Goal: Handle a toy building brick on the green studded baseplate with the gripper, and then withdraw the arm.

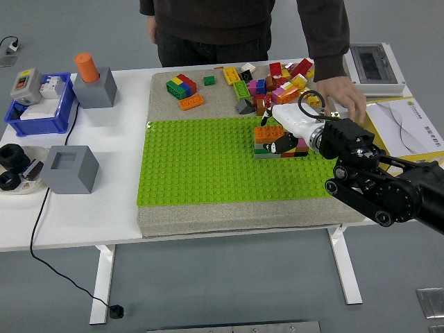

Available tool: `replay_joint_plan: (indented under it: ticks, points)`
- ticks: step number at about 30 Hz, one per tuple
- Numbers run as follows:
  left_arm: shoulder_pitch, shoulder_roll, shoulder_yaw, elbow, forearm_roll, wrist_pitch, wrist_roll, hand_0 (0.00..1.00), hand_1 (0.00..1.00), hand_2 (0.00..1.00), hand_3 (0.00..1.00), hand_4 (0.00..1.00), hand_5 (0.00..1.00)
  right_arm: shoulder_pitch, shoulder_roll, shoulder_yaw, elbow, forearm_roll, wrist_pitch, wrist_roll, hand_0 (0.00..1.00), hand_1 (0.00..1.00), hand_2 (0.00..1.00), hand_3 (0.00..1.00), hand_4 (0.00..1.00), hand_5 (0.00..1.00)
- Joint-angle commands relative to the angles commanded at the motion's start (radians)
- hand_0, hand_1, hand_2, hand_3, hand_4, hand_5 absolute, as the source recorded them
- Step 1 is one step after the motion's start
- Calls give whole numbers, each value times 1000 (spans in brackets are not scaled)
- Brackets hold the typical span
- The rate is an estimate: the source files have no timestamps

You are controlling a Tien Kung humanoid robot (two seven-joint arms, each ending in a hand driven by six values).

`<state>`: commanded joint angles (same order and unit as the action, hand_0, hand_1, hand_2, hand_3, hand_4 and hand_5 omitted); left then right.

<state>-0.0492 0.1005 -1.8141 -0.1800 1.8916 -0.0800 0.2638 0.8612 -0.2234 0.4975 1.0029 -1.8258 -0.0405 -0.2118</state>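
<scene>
Head view shows the right hand [277, 133] mostly open at an orange brick [268, 133] atop a small stack of bricks on the green baseplate [201, 163], near its far right corner. At the bench's [104, 208] far side, a person's hand [345, 97] rests beside the loose brick pile [274, 83].

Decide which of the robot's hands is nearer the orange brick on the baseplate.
Right. The right hand reaches the orange brick atop the stack on the green baseplate; the left hand is out of view.
</scene>
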Motion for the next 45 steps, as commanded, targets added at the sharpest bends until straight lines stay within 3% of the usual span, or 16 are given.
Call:
replay_joint_plan:
  ticks: [4,5,10,11,14,16,17,45]
  points:
    - [2,-1,-1,0,1,0,1,790,804,749,451,998,888,-8,-18,30,56,-23,-3,6,827,803,856,775,998,379]
    - [3,-1,-1,0,0,0,1,790,806,749,453,998,900,-11,-23,36,68,-32,-5,7,834,804,857,776,998,461]
    - [6,-4,3,0,-10,4,0,790,806,749,453,998,900,-40,-60,68,130,-112,-4,3,834,804,857,776,998,461]
    - [7,-5,3,0,-12,4,0,791,806,751,454,998,905,-46,-67,70,139,-125,-4,3,840,809,857,691,998,549]
    - [9,-6,3,0,-12,5,0,791,806,751,454,998,905,-66,-82,72,159,-161,-5,4,840,809,857,691,998,549]
    - [9,-7,1,0,-10,6,0,791,806,751,454,998,905,-74,-85,71,161,-167,-6,6,840,809,857,691,998,549]
    - [10,-7,0,0,-9,6,1,791,807,750,455,998,908,-77,-85,71,161,-168,-7,7,845,809,863,629,996,592]
    - [6,-7,-3,0,-1,10,-3,792,808,753,456,998,912,-85,-72,42,107,-120,-16,16,852,812,868,608,990,641]
